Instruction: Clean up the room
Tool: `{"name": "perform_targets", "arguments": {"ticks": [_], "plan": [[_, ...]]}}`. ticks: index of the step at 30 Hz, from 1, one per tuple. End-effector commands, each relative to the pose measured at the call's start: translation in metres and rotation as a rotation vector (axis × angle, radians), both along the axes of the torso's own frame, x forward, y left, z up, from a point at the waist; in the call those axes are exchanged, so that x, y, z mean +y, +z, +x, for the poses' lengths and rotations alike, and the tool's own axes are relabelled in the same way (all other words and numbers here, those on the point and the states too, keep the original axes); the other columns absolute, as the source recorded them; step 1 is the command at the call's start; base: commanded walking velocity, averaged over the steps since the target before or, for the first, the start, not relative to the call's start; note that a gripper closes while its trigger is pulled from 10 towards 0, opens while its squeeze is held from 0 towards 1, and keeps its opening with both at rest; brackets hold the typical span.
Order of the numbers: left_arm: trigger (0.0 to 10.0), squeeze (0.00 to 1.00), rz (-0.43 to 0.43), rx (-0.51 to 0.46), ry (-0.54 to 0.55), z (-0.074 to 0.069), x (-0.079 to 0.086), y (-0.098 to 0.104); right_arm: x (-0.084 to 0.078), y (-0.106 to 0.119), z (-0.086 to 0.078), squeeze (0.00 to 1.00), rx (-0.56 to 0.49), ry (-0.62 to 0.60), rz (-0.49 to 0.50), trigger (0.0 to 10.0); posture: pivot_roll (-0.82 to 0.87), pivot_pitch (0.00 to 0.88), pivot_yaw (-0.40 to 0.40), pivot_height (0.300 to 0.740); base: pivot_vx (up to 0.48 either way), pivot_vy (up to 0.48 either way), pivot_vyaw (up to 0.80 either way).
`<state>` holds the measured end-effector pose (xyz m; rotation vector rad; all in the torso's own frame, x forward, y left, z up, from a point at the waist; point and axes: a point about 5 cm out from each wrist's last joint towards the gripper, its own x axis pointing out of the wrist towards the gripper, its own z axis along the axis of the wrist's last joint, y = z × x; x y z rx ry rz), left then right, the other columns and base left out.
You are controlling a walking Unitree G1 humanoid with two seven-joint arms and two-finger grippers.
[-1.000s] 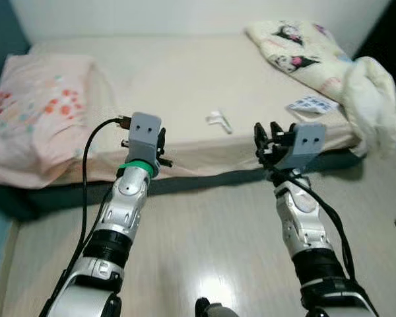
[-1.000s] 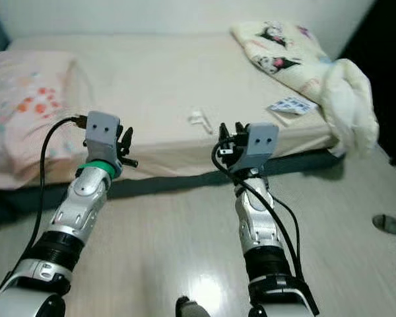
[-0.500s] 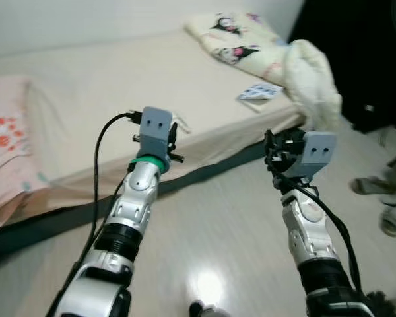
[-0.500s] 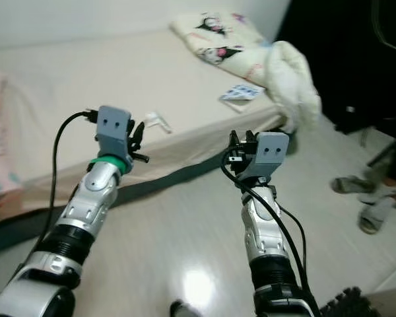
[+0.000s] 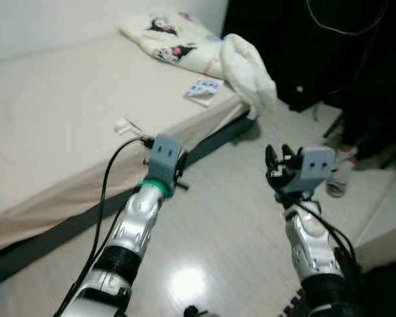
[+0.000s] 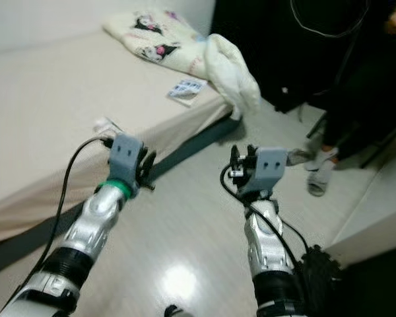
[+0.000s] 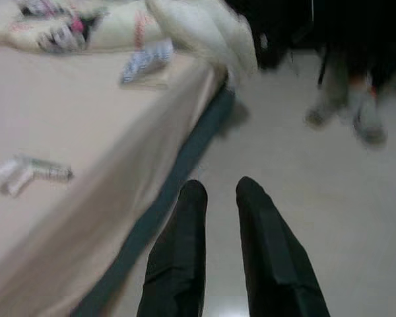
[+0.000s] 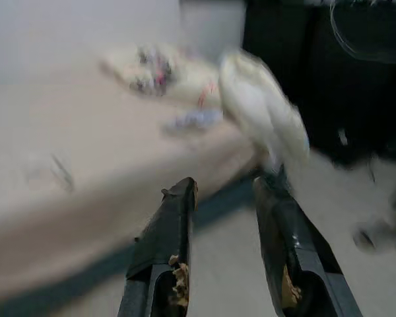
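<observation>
We see a beige bed (image 5: 46, 99) at upper left, a small white object (image 5: 127, 125) lying on it. Our left gripper (image 7: 219, 198) and right gripper (image 8: 224, 191), both parted and empty, hover over glossy floor (image 5: 231, 198). A cartoon-print blanket (image 5: 178, 46) sits top centre.

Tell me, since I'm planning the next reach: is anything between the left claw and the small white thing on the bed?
Nothing visible. The left claw hangs over the floor beside the bed's edge; the white thing lies on bare sheet beyond it.
</observation>
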<state>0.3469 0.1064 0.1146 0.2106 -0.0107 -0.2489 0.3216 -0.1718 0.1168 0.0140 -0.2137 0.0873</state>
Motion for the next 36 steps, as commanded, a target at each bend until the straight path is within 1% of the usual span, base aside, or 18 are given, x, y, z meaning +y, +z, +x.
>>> {"name": "perform_targets", "arguments": {"ticks": [1,2,3,4,5,6,8,9,11,12,13,14,20,28,29,31,33,36], "plan": [[10.0,0.0,0.041,0.059,-0.004,-0.012,0.005,-0.023,-0.011,-0.031,-0.015,0.0,0.115,-0.026,-0.036,10.0,-0.04,0.107,-0.015,0.74,0.0,0.0,-0.8],[10.0,0.0,0.045,0.076,0.0,-0.016,0.008,-0.028,-0.013,-0.037,-0.019,0.0,0.134,-0.031,-0.038,10.0,-0.03,0.108,-0.012,0.74,0.0,0.0,-0.8],[10.0,0.0,0.045,0.076,0.0,-0.016,0.008,-0.028,-0.013,-0.037,-0.019,0.0,0.134,-0.031,-0.038,10.0,-0.03,0.108,-0.012,0.74,0.0,0.0,-0.8],[10.0,0.0,0.067,0.091,-0.005,-0.022,0.011,-0.036,-0.015,-0.043,-0.024,0.0,0.154,-0.035,-0.041,10.0,-0.03,0.109,-0.011,0.74,0.0,0.0,-0.8],[10.0,0.0,0.067,0.091,-0.005,-0.022,0.011,-0.036,-0.015,-0.043,-0.024,0.0,0.154,-0.035,-0.041,10.0,-0.03,0.109,-0.011,0.74,0.0,0.0,-0.8],[10.0,0.0,0.077,0.111,-0.005,-0.028,0.015,-0.044,-0.017,-0.048,-0.029,0.0,0.168,-0.043,-0.034,10.0,-0.04,0.111,-0.012,0.74,0.0,0.0,-0.8],[10.0,0.0,0.077,0.111,-0.005,-0.028,0.015,-0.044,-0.017,-0.048,-0.029,0.0,0.168,-0.043,-0.034,10.0,-0.04,0.111,-0.012,0.74,0.0,0.0,-0.8],[10.0,0.0,0.084,0.122,-0.007,-0.033,0.017,-0.048,-0.018,-0.05,-0.033,0.0,0.174,-0.052,-0.022,10.0,-0.04,0.116,-0.011,0.74,0.0,0.0,-0.8],[10.0,0.0,0.068,0.123,-0.014,-0.035,0.015,-0.048,-0.02,-0.049,-0.035,0.0,0.171,-0.059,-0.012,10.0,-0.04,0.118,-0.011,0.74,0.0,0.0,-0.8],[10.0,0.0,0.046,0.119,-0.02,-0.035,0.01,-0.045,-0.019,-0.046,-0.034,0.0,0.16,-0.061,-0.003,10.0,-0.04,0.118,-0.012,0.74,0.0,0.0,-0.8],[10.0,0.0,0.046,0.119,-0.02,-0.035,0.01,-0.045,-0.019,-0.046,-0.034,0.0,0.16,-0.061,-0.003,10.0,-0.04,0.118,-0.012,0.74,0.0,0.0,-0.8],[10.0,0.0,0.015,0.106,-0.03,-0.032,0.003,-0.039,-0.018,-0.04,-0.031,0.0,0.144,-0.056,0.002,10.0,-0.05,0.119,-0.014,0.74,0.0,0.0,-0.8],[10.0,0.0,-0.011,0.08,-0.037,-0.028,-0.001,-0.031,-0.014,-0.035,-0.026,0.0,0.121,-0.042,0.002,10.0,-0.05,0.119,-0.014,0.74,0.0,0.0,-0.8],[10.0,0.0,-0.011,0.057,-0.02,-0.025,0.001,-0.024,-0.013,-0.031,-0.024,0.0,0.104,-0.035,0.003,10.0,-0.04,0.12,-0.018,0.74,0.0,0.0,-0.8],[10.0,0.0,-0.004,0.054,-0.016,-0.024,0.002,-0.024,-0.012,-0.03,-0.023,0.0,0.101,-0.035,0.004,10.0,-0.04,0.114,0.001,0.74,0.0,0.0,-0.8],[10.0,0.0,-0.001,0.054,-0.015,-0.024,0.003,-0.023,-0.012,-0.029,-0.023,0.0,0.1,-0.035,0.006,10.0,-0.04,0.114,0.001,0.74,0.0,0.0,-0.8],[10.0,0.0,0.013,0.055,-0.022,-0.023,0.005,-0.021,-0.011,-0.028,-0.021,0.0,0.093,-0.047,0.016,10.0,-0.03,0.108,0.039,0.74,0.0,0.0,-0.8],[10.0,0.0,0.02,0.055,-0.028,-0.021,0.007,-0.02,-0.01,-0.028,-0.02,0.0,0.089,-0.056,0.026,10.0,-0.03,0.105,0.053,0.74,0.0,0.0,-0.8]]}}
